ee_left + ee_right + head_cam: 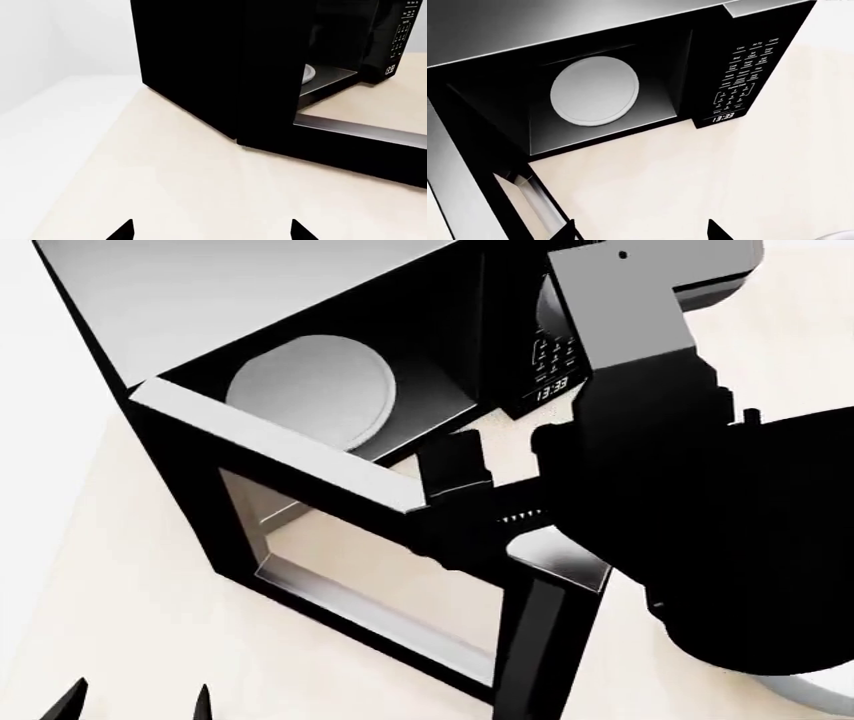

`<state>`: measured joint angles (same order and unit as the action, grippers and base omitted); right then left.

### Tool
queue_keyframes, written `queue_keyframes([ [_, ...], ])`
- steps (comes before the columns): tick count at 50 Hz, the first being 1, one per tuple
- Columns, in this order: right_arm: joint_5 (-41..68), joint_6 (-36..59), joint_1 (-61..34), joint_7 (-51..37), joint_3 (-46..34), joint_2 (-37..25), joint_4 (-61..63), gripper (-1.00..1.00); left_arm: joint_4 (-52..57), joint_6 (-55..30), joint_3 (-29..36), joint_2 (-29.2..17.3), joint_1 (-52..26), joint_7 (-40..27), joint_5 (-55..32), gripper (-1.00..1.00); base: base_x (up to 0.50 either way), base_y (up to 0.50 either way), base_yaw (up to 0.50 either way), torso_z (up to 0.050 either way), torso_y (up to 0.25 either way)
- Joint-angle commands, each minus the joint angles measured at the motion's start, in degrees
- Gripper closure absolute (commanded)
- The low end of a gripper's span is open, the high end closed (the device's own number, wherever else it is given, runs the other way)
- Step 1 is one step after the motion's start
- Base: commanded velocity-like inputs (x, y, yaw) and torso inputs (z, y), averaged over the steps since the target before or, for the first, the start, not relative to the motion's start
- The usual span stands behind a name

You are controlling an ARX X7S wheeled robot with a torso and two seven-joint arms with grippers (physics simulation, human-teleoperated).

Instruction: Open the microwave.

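Observation:
The black microwave (174,300) stands with its door (400,495) swung wide open toward me. Its round white turntable plate (310,390) and keypad (554,350) both show. In the right wrist view the cavity, the plate (594,90) and the keypad (744,75) lie ahead. My right gripper (644,231) is open over the table, one fingertip next to the door's edge (527,200), holding nothing. In the head view it (467,502) hangs at the door's upper edge. My left gripper (212,231) is open and apart from the microwave's black side (193,65); it also shows low left (134,705).
The microwave rests on a beige table (120,570) whose left edge meets white floor (40,125). The rim of a pale round object (817,695) peeks in at the lower right of the head view, beneath my right arm (707,520).

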<state>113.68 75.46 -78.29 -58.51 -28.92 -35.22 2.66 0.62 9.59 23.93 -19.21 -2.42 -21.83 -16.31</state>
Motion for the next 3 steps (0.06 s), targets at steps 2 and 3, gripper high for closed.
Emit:
queue_keyframes([
  [2, 6.8, -2.4, 4.2, -0.1, -2.0, 0.5, 4.7, -1.0, -0.5, -0.5, 0.2, -0.1, 0.1, -0.3, 0.0, -1.0, 0.0, 0.0, 0.0, -0.005, -0.006],
  [3, 6.8, -2.5, 4.3, -0.2, -2.1, 0.5, 5.0, -1.0, -0.5, -0.5, 0.2, -0.1, 0.2, -0.3, 0.0, -1.0, 0.01, 0.0, 0.0, 0.0, 0.0],
])
